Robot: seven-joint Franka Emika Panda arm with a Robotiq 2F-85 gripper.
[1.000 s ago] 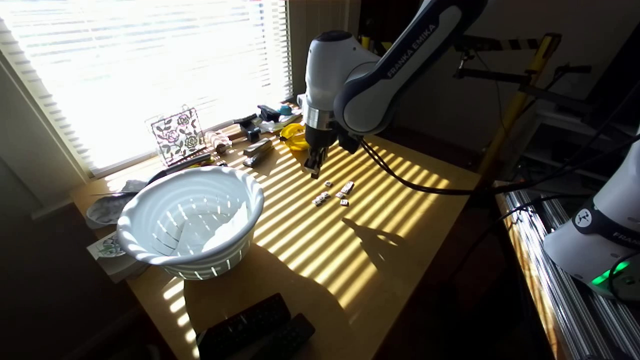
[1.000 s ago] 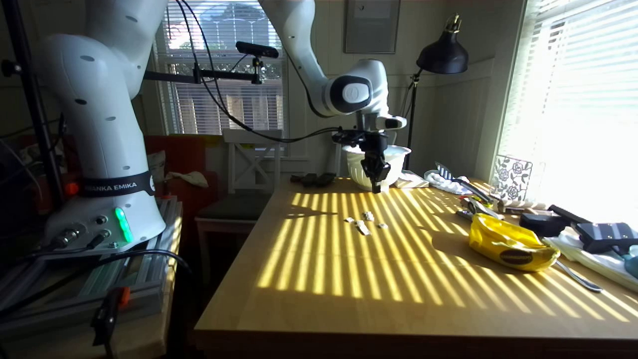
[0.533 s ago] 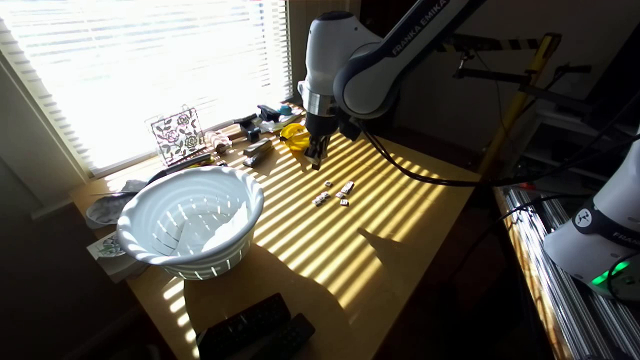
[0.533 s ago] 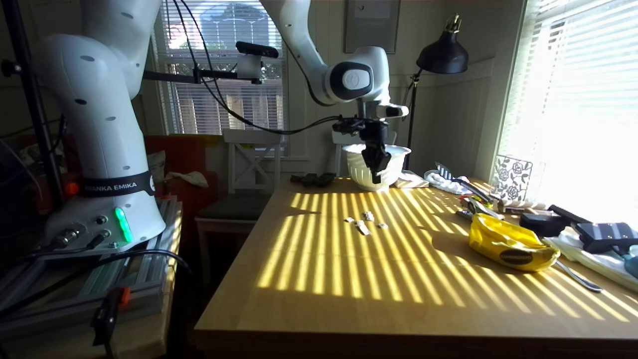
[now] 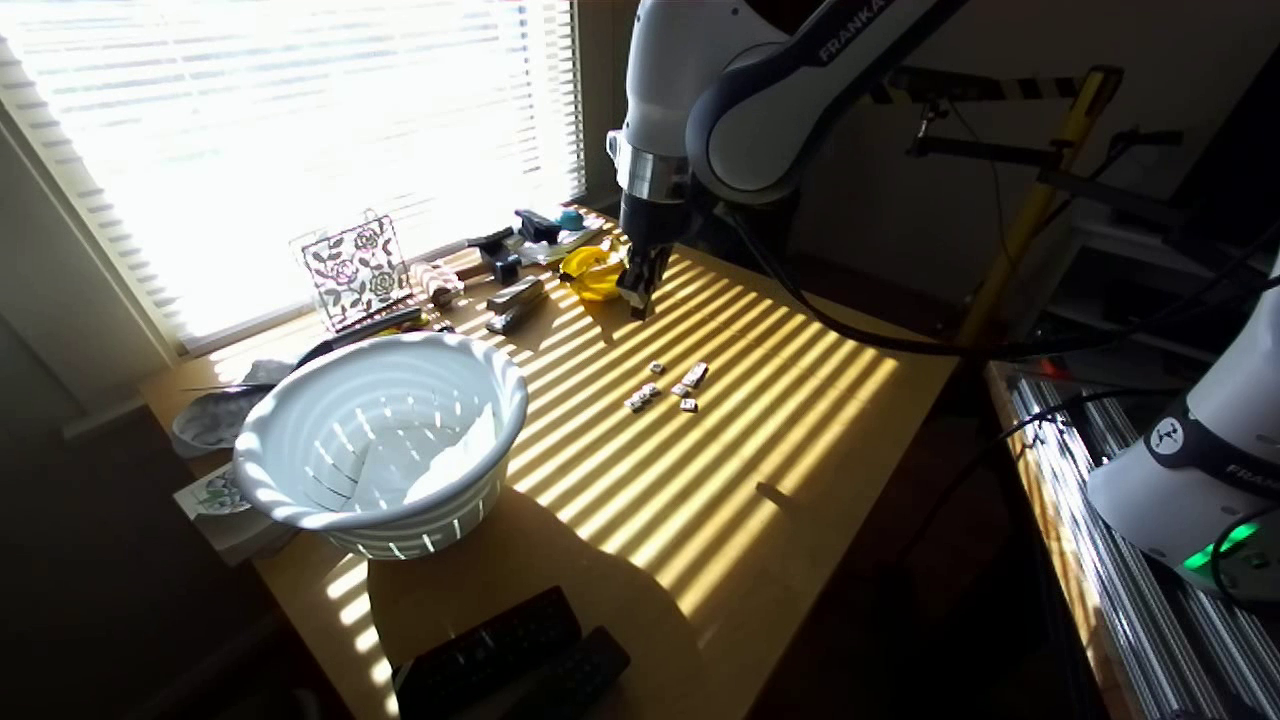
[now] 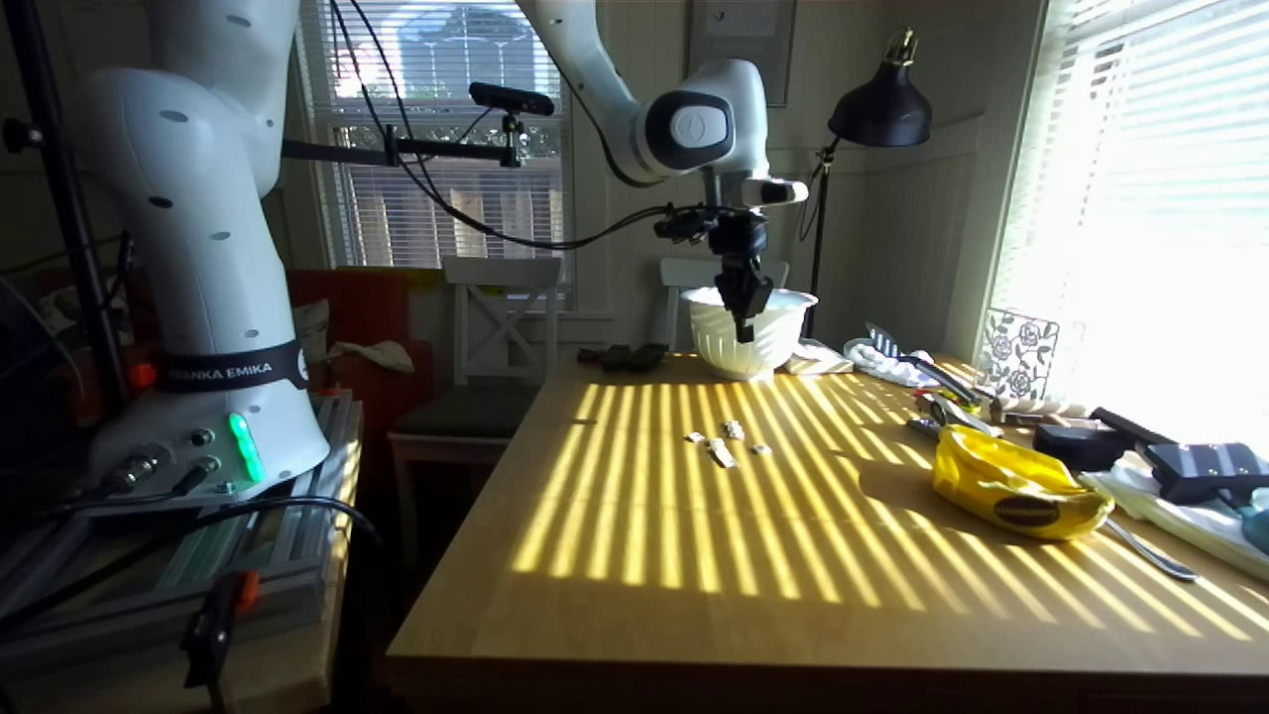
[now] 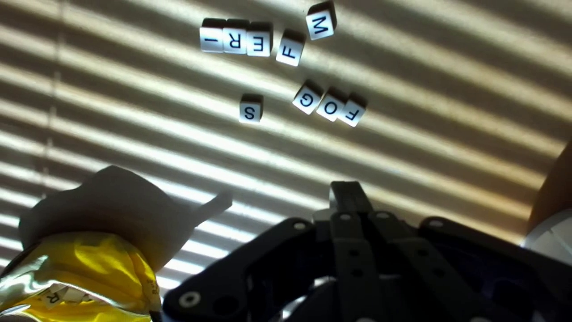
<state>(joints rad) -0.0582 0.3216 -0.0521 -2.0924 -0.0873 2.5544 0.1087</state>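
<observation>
My black gripper (image 7: 351, 197) is shut, its fingertips together with nothing visible between them. It hangs above the wooden table in both exterior views (image 5: 640, 308) (image 6: 746, 332). White letter tiles lie flat below it. In the wrist view, tiles I (image 7: 211, 39), R (image 7: 234, 40) and E (image 7: 258, 44) touch in a row beside F (image 7: 289, 51) and M (image 7: 320, 25). G (image 7: 307, 99), O (image 7: 330, 107) and another F (image 7: 352, 112) form a slanted row. S (image 7: 250, 111) lies alone. A yellow banana-shaped pouch (image 7: 89, 268) lies open with tiles inside; it shows in an exterior view (image 6: 1011, 486).
A large white bowl (image 5: 505, 390) with slotted walls stands on the table (image 5: 600, 480). Dark remotes (image 5: 490, 650) lie at one end. A stapler (image 5: 515, 305), a floral panel (image 5: 355, 268) and other small items line the window side. Cables hang from the arm.
The gripper has risen higher above the table, and its shadow has moved and shrunk. It stays shut. The tiles, pouch and bowl have not moved.
</observation>
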